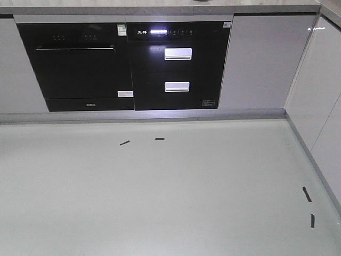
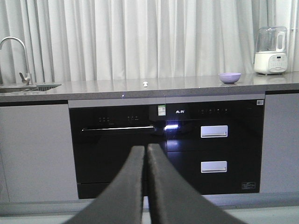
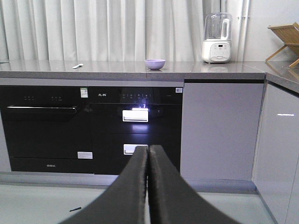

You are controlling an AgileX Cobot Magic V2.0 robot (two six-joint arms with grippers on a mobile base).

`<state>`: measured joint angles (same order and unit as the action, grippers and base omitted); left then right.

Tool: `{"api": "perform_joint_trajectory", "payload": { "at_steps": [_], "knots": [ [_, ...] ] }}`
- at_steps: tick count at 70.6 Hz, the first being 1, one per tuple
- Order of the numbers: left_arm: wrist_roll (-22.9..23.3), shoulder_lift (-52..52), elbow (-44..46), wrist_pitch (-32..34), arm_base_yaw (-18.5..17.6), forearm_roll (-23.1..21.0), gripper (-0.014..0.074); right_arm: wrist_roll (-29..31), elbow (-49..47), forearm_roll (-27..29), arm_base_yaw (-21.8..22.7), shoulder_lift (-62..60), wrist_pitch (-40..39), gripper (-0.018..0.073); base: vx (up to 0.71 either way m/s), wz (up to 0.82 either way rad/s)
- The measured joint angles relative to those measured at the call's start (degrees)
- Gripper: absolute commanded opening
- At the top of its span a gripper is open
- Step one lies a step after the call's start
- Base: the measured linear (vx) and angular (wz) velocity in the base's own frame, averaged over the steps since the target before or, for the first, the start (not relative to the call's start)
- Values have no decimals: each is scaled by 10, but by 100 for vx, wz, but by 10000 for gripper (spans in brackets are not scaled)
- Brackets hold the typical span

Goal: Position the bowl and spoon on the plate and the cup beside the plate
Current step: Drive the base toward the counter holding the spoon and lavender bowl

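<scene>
Clenched, empty, bottom centre: left tool, right tool. On desk, left wrist view: bowl upper right, spoon upper centre, well apart.

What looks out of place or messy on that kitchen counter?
Nothing looks spilled or damaged. The bowl sits upright on the counter, and the spoon lies by itself well to the bowl's left.

We list: black built-in appliance; beside it, black two-drawer unit with silver handles; white cabinets; pale floor bearing black tape strips.
</scene>
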<state>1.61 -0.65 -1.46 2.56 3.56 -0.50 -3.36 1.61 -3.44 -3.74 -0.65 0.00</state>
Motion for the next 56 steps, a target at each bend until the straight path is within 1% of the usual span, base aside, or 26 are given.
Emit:
{"api": "perform_joint_trajectory", "payload": {
  "at_steps": [24,56],
  "knots": [
    [0,0,0,0,0,0,-6,0,0,0,0,0,0,-11,17,-3],
    [0,0,0,0,0,0,-6,0,0,0,0,0,0,-11,14,11]
  ]
}}
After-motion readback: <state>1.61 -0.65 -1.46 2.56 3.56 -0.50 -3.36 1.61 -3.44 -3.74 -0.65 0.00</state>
